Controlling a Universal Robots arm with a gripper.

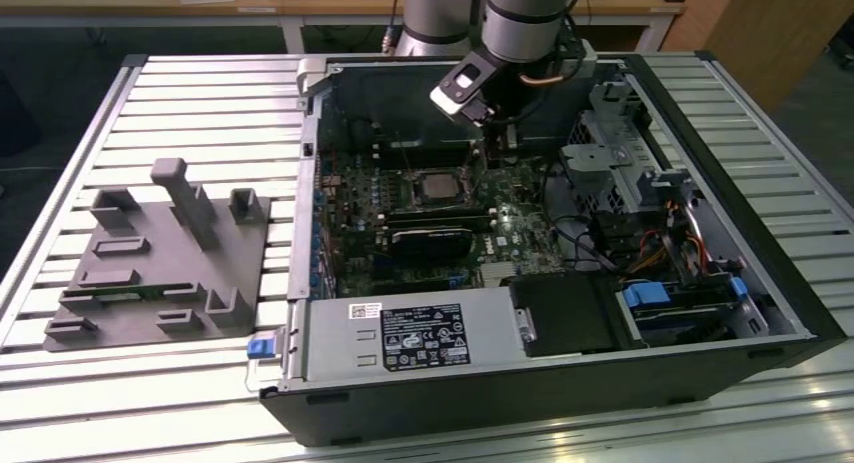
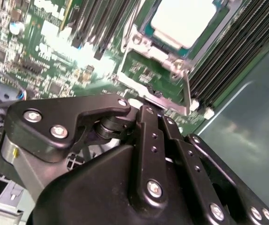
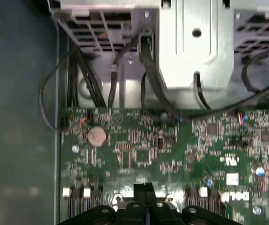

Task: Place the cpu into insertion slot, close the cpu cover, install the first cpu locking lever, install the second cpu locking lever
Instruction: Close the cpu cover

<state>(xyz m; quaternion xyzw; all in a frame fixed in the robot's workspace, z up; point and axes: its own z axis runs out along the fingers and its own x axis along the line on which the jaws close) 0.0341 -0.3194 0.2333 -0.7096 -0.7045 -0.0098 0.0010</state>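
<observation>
The cpu point(image 1: 437, 187) point(image 2: 183, 18) lies flat in the insertion slot point(image 1: 412, 173) point(image 2: 139, 42) on the green board inside the open computer case. A silvery frame, the cpu cover point(image 2: 172, 63), sits around the chip's edge; I cannot tell whether it is fully down. In the exterior view my gripper point(image 1: 497, 135) hangs just above the board, a little to the right of the slot and behind it. In both wrist views the gripper point(image 2: 153, 112) point(image 3: 144, 188) has its black fingers pressed together, with nothing visible between them.
A metal drive cage point(image 1: 617, 173) point(image 3: 195, 42) with cables stands close to the gripper, on the exterior view's right. A black module point(image 1: 430, 233) lies in front of the slot, and the labelled power-supply box point(image 1: 414, 335) lies nearer still. A grey fixture block point(image 1: 160, 253) sits outside the case.
</observation>
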